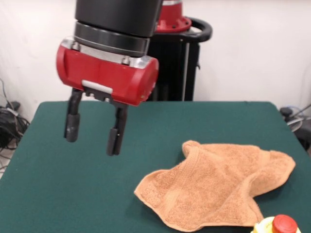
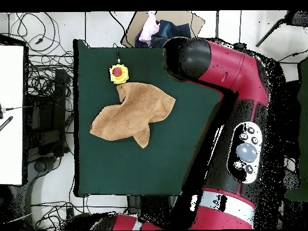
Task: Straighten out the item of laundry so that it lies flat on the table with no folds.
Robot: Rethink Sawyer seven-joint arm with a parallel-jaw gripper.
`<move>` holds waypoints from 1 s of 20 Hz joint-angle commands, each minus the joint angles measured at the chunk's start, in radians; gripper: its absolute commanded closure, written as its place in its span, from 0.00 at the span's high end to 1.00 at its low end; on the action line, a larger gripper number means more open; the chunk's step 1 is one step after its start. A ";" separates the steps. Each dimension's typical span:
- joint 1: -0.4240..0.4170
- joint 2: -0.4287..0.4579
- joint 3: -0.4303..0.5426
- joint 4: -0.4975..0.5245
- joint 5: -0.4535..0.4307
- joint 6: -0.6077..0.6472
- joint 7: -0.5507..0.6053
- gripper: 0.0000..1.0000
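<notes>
The orange-tan terry towel (image 1: 218, 187) lies rumpled on the dark green table (image 1: 63, 194), with folded corners and an uneven outline, toward the front right in the front view. It also shows in the overhead view (image 2: 133, 114) in the upper left part of the table (image 2: 150, 168). My gripper (image 1: 92, 133) hangs open and empty above the table, up and to the left of the towel, not touching it. In the overhead view the arm (image 2: 216, 66) hides the gripper.
A yellow object with a red top (image 1: 279, 225) stands at the table's front edge right next to the towel; it also shows in the overhead view (image 2: 118, 73). Cables lie on the floor off the table's left side (image 1: 9, 121).
</notes>
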 commanded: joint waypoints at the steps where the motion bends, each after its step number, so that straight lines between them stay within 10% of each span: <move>1: -0.008 0.003 0.038 0.118 0.023 0.074 0.172 1.00; 20: 0.027 -0.005 0.026 0.150 0.038 0.077 0.229 1.00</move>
